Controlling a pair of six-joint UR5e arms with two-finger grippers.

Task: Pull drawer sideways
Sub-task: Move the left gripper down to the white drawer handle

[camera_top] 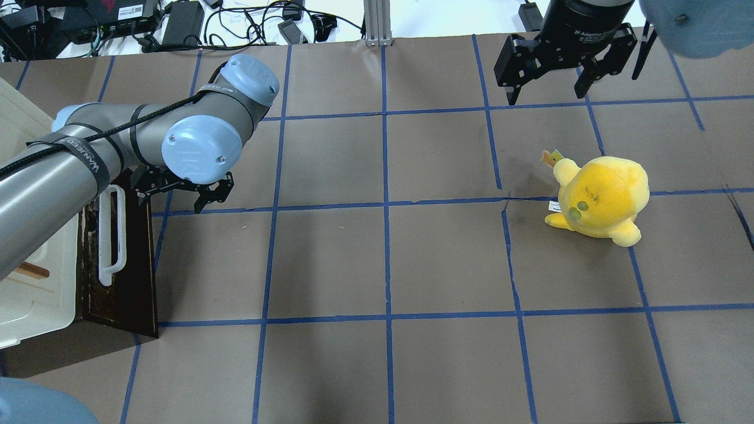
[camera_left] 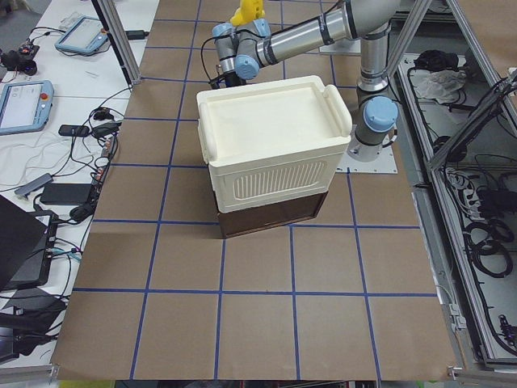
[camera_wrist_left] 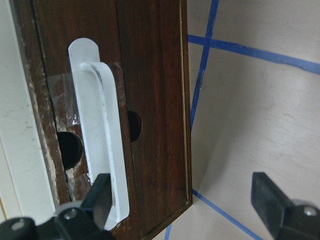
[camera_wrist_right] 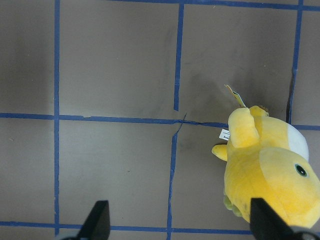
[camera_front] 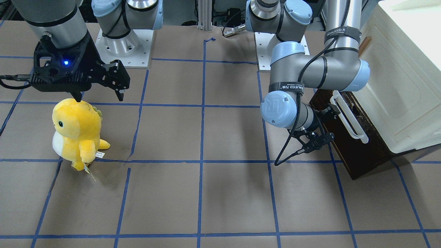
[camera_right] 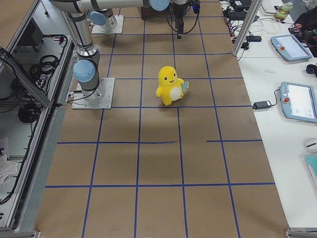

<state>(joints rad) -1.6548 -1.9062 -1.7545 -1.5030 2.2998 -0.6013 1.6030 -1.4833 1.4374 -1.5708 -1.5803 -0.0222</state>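
Note:
The drawer (camera_front: 358, 155) has a dark brown front with a long white bar handle (camera_front: 348, 119) and sits against the cream-white cabinet (camera_front: 406, 75). It also shows in the overhead view (camera_top: 132, 277) and the left wrist view (camera_wrist_left: 155, 100). My left gripper (camera_front: 324, 128) is open and empty, right in front of the handle's end. In the left wrist view one finger (camera_wrist_left: 100, 200) overlaps the handle (camera_wrist_left: 100, 145); the other (camera_wrist_left: 270, 200) is off the drawer's edge over the table. My right gripper (camera_front: 100, 98) is open and empty, above a plush toy.
A yellow plush toy (camera_front: 77, 131) stands on the brown paper table with blue tape lines, below my right gripper (camera_top: 546, 97). The cabinet (camera_top: 29, 294) takes up the table's end on my left. Cables and devices (camera_top: 177, 23) lie beyond the far edge.

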